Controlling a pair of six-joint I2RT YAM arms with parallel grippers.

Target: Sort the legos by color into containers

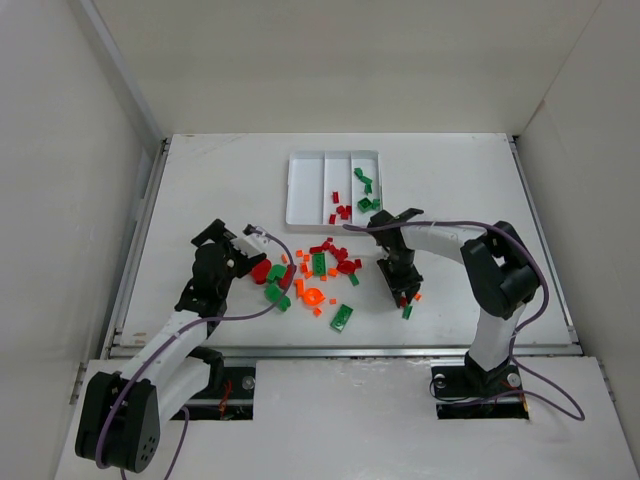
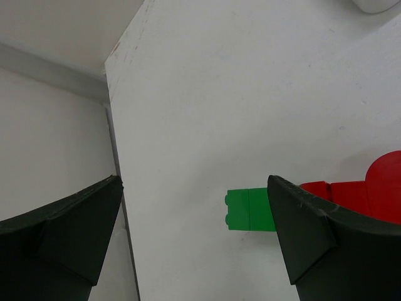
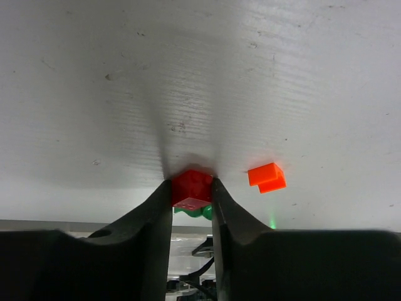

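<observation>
Right tool (image 3: 192,183) clamped on a red lego (image 3: 194,193), centre-right, down at the desk (image 1: 450,180); left tool (image 2: 193,182) wide open, empty, left of loose legos (image 1: 320,265); containers (image 1: 305,190) upper centre.

You are looking at a robotics lab cell: a plain white table (image 1: 450,180) boxed in by bare white panels (image 1: 60,200), the left arm (image 1: 170,345) and right arm (image 1: 495,330) mounted at its near edge, purple cables (image 1: 546,292) looping from them, and just legos (image 1: 318,264) and a divided tray (image 1: 305,185) laid out.
</observation>
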